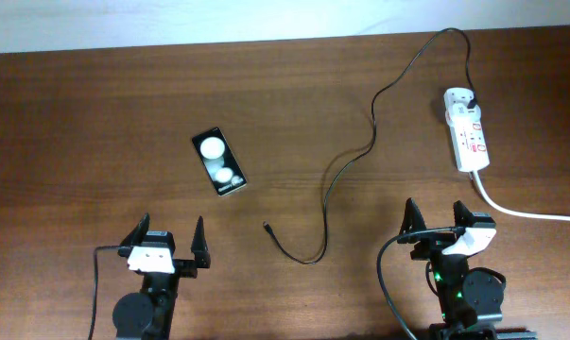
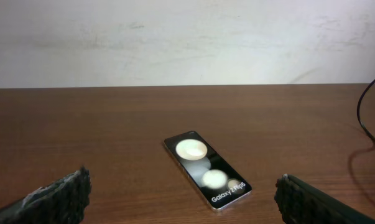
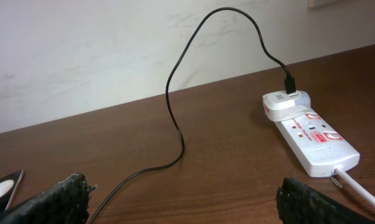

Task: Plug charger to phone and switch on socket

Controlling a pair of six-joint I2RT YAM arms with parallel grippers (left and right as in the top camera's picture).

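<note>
Overhead: left gripper (image 1: 171, 231) and right gripper (image 1: 436, 212) both gape wide, holding nothing. The phone (image 1: 218, 161) lies left of centre. The charger (image 1: 330, 179) snakes from its loose tip mid-table to the socket (image 1: 466, 132), far right. Left wrist: Galaxy-labelled phone ahead, between spread fingers. Right wrist: charger's plug stands in the socket's far end.

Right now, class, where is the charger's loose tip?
Overhead, the charger tip lies on the table near the middle, right of the phone.
</note>
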